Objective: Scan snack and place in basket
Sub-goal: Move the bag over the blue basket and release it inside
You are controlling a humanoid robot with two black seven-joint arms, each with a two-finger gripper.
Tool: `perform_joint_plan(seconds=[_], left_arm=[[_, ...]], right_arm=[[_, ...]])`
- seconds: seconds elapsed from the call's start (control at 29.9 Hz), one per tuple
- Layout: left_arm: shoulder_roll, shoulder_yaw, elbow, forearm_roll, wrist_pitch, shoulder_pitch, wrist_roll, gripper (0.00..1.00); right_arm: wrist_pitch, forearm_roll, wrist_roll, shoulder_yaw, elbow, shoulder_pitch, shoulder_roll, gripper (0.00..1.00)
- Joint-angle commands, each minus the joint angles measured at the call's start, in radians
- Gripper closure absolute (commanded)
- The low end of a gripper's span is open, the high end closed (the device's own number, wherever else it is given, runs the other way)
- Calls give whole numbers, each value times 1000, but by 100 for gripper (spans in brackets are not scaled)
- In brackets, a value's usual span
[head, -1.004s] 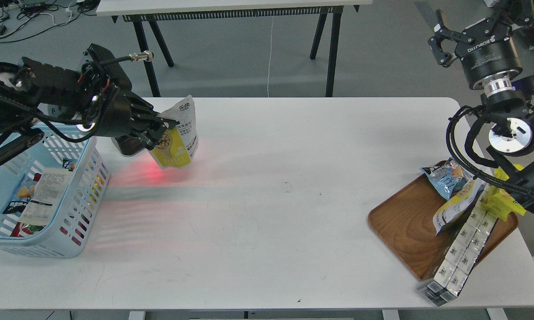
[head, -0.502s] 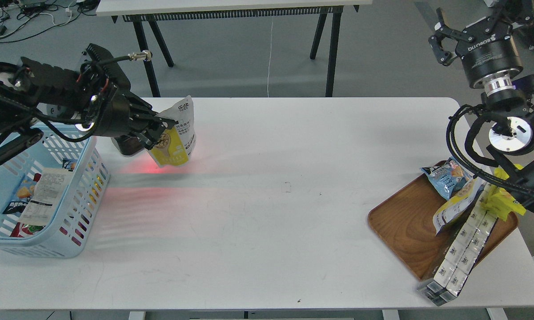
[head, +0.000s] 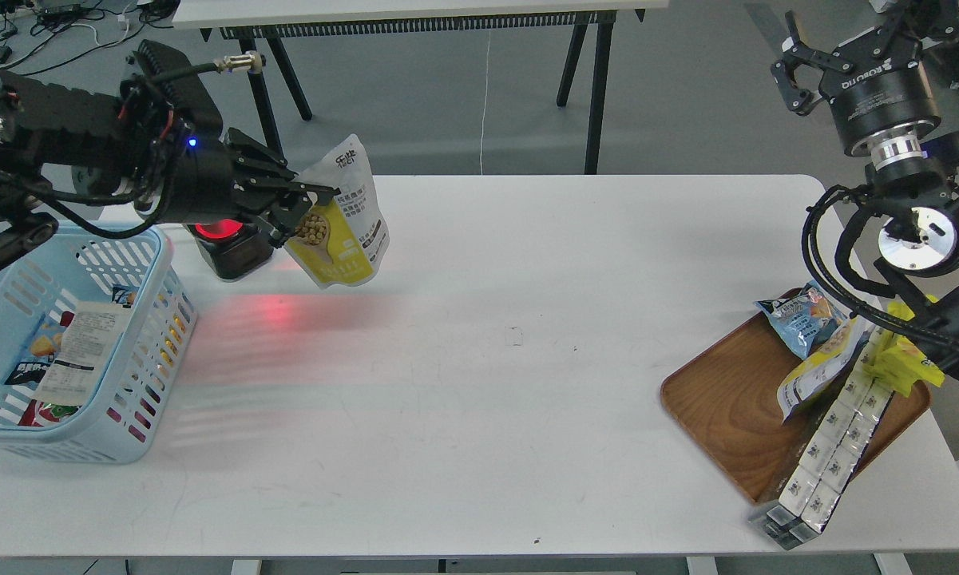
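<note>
My left gripper is shut on the snack, a small yellow pouch with a round picture of pale nuts, and holds it tilted in the air above the table's back left. A black scanner with a red light stands just left of the pouch and throws a red glow on the table. The light blue basket stands at the left edge, below my left arm, with several packs inside. My right gripper is open and empty, high at the far right beyond the table's back right corner.
A brown wooden tray at the right holds a small blue snack bag, another yellow pouch, a bright yellow pack and a long row of white boxes that overhangs the tray's front edge.
My left gripper has risen and moved right with the pouch, uncovering the scanner's red light. The right arm has barely moved.
</note>
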Motion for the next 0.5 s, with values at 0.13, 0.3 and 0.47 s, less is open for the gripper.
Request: perform_joint_plan(seconds=[0.13,0.3,0.47], left_arm=[[142,-65,-32,-21,0,3,0,100],[275,-65,-33,-30,0,3,0,100],[389,-59,-33,-61,0,4,0,100]], right_arm=[[4,0,0,0,-3,0,-2,1],[6,0,0,0,-5,-3,3,1],[6,-1,0,0,-6,-2,17,1]])
